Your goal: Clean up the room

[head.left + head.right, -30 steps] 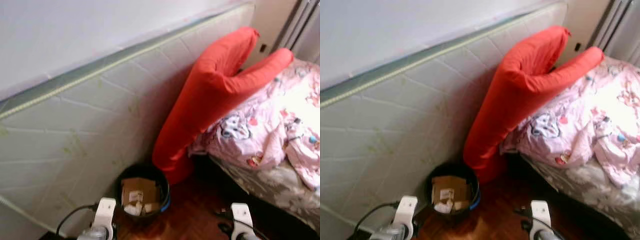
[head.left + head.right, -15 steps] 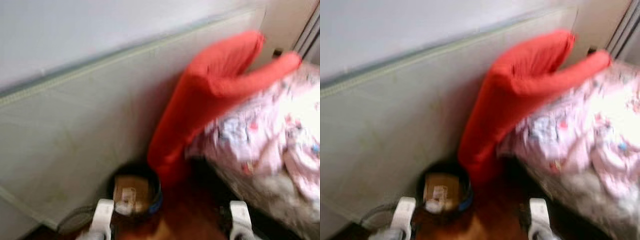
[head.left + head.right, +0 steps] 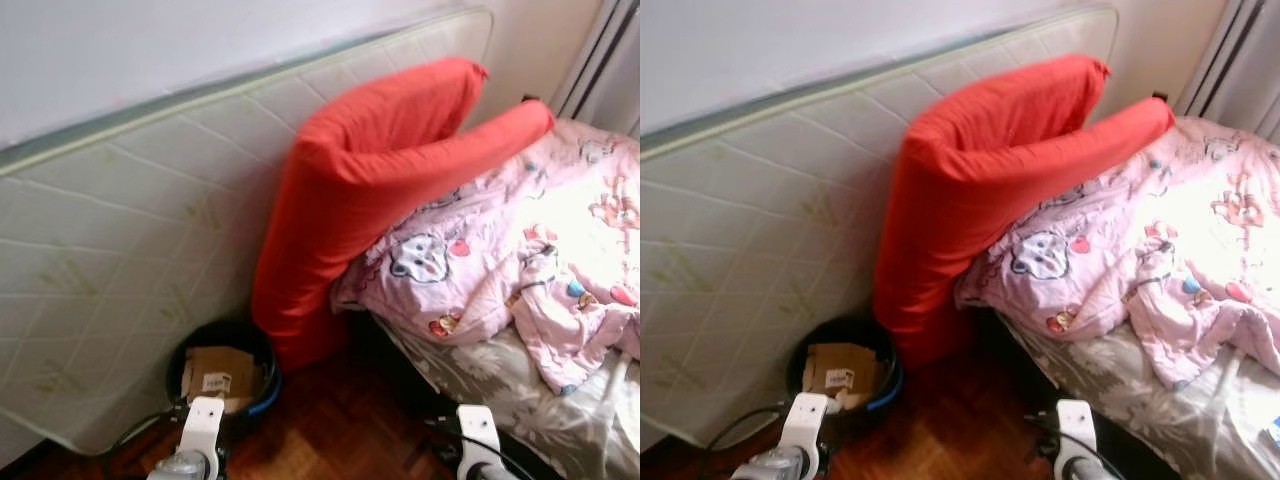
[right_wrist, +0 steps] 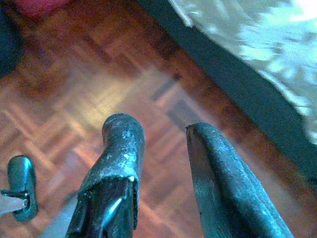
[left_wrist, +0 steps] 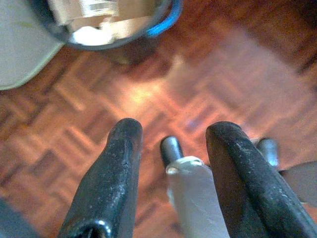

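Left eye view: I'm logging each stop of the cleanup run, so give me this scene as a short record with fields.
floor: reddish wood parquet
bin: black waste bin on the floor, holding cardboard scraps
mattress: pale quilted mattress standing on edge against the wall
cushion: long red cushion, bent, leaning on the mattress and the bed
bed: rumpled pink printed quilt on top
left pincer: open, empty, above the floor
right pincer: open, empty, above the floor

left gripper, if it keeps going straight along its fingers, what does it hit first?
Most likely bare parquet floor. The left gripper points down at open floor, fingers apart and holding nothing. The black bin of cardboard lies farther along, off the line. Depth is unclear.
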Robot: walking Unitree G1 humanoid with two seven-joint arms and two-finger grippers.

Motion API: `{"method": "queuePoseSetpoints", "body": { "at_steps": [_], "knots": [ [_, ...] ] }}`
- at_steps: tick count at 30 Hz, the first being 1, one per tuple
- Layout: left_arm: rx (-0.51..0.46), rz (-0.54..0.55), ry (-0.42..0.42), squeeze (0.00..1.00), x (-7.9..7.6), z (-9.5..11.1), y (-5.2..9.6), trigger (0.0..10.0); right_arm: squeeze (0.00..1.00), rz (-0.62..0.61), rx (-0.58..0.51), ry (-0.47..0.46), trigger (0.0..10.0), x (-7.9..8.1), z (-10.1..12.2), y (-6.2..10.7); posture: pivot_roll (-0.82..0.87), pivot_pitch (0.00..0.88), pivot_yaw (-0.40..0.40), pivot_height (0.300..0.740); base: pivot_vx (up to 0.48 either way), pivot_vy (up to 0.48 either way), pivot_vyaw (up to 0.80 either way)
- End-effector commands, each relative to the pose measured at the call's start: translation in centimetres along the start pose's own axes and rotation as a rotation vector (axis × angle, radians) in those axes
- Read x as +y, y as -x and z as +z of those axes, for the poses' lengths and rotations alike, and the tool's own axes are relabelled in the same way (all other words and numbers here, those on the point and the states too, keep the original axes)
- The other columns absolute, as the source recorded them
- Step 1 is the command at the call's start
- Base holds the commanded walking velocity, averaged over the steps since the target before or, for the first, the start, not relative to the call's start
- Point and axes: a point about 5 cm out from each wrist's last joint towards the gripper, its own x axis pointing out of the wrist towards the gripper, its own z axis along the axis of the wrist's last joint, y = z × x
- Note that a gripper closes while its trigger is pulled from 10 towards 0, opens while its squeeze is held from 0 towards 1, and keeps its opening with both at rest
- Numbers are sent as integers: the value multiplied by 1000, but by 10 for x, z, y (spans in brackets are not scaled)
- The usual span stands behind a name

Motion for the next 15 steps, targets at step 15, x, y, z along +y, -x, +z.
{"method": "queuePoseSetpoints", "body": {
  "at_steps": [15],
  "knots": [
    [21,24,-18,0,10,-4,1,10000,0,23,-21,-8,10000,8,7,-1,-49,0,-10,740,0,-225,0]
  ]
}}
